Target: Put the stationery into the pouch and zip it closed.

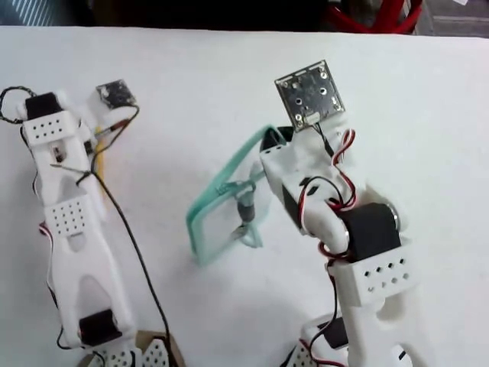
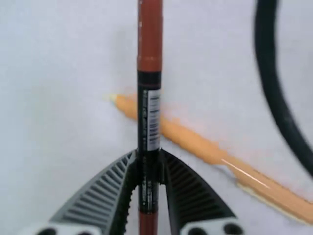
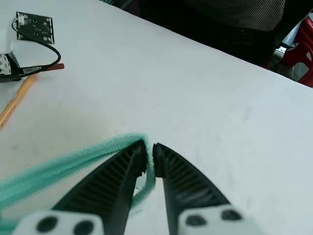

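Table: white table (image 1: 191, 69), dark room edge beyond.
High view: pouch (image 1: 229, 172) lies mid-table, set diagonally.
Left wrist view: left tool (image 2: 148, 157) pinches a pen (image 2: 149, 49) lengthwise; a pencil (image 2: 195, 144) lies on the table beneath, crossing it.
Right wrist view: right tool (image 3: 149, 149) is pressed onto the pouch's green zip edge.
Coming move: pouch lies to the pen's right; the pen's long axis probably must turn toward the opening.

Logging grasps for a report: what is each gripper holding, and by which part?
Left gripper: the brown pen, by its black labelled section. Right gripper: the green pouch, by the end of its zipper edge.
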